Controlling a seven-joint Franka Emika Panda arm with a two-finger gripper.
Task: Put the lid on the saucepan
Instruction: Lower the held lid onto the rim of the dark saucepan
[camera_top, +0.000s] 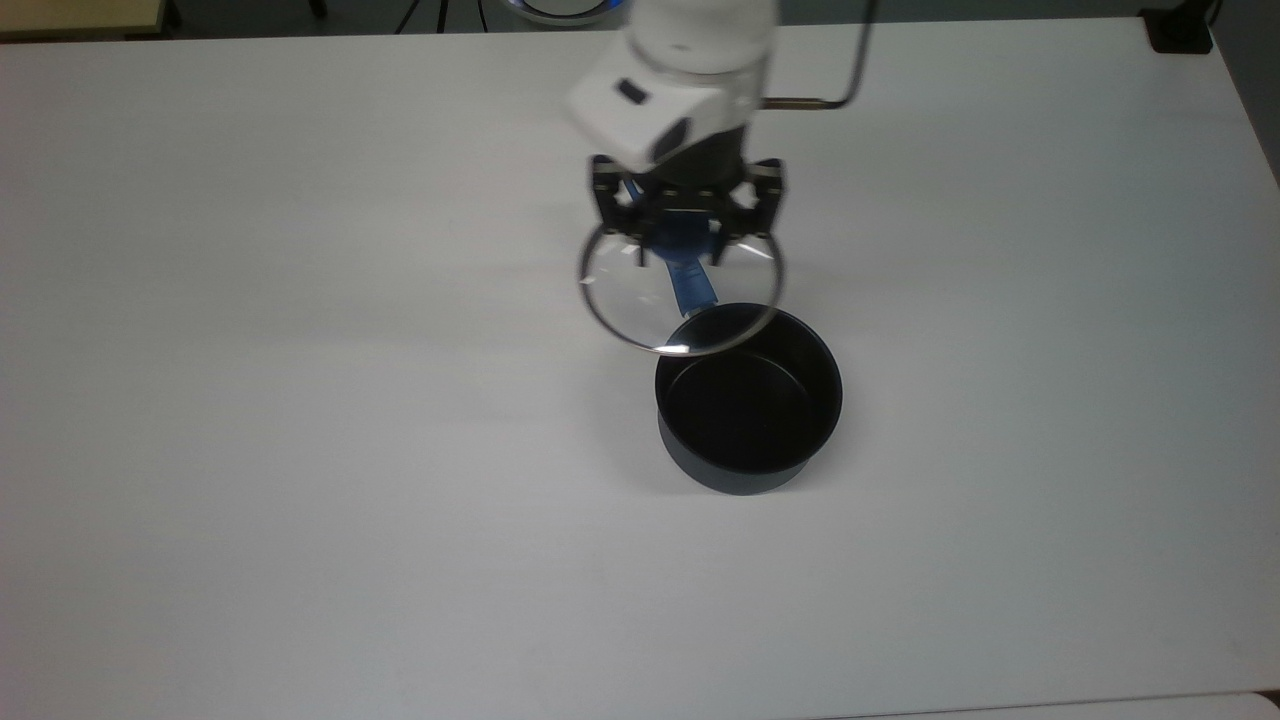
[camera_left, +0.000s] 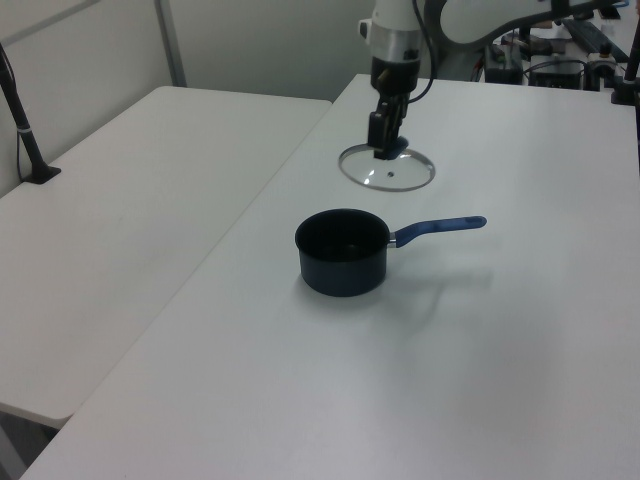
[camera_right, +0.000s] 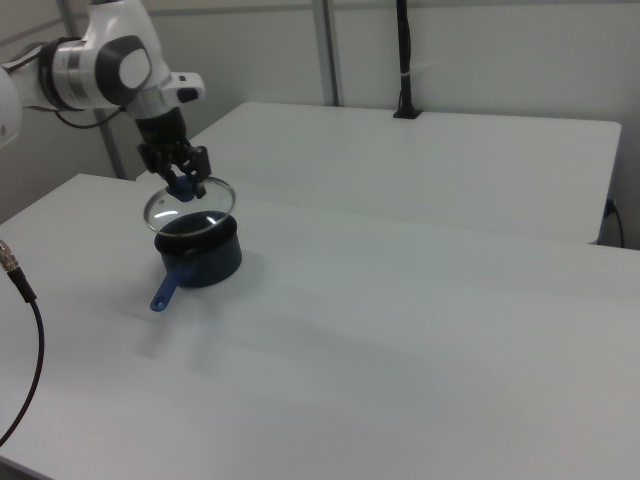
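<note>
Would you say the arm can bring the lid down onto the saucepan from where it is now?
Probably yes: the end effector holds the lid by its knob in the air, and nothing stands between it and the saucepan, whose mouth is open.

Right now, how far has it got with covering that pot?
The pick-up looks done: the claw is shut on the blue knob of the lid, which hangs in the air off the table. In hand is the carry; in the top view the lid's rim overlaps the edge of the saucepan but is not centred. Left: centre it, lower it onto the rim, let go.
</note>
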